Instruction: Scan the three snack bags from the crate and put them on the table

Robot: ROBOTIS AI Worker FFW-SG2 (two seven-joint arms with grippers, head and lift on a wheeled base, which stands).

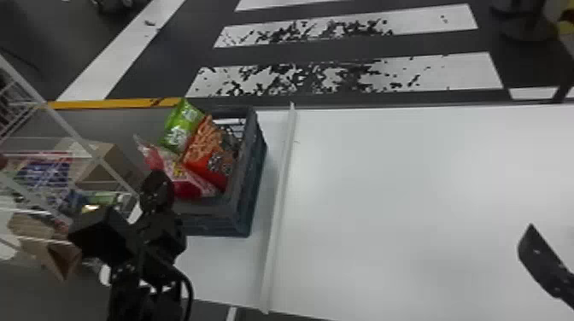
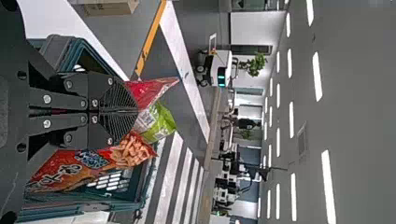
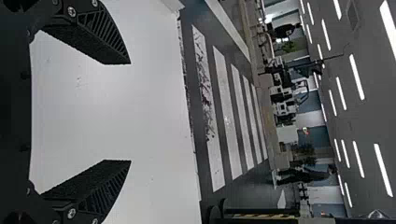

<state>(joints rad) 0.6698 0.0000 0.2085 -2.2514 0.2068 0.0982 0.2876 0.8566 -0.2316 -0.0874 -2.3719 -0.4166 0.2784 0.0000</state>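
We judge picking the 1st bag is in hand: the green bag, orange bag and pink bag sit in the crate. Our left end effector is clenched near them, our right end effector released over the desk; next, we should keep the left shut and lift the pink bag.

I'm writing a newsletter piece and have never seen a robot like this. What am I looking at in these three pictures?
It's a two-armed robot. One picture looks down from its head; the other two come from its wrists, turned sideways. Toward the left of the white table stands a crate with three snack bags: green, orange-red and pinkish-red. The left gripper is shut near them; the right gripper is open over the table. I see the pinkish-red bag held by its edge.
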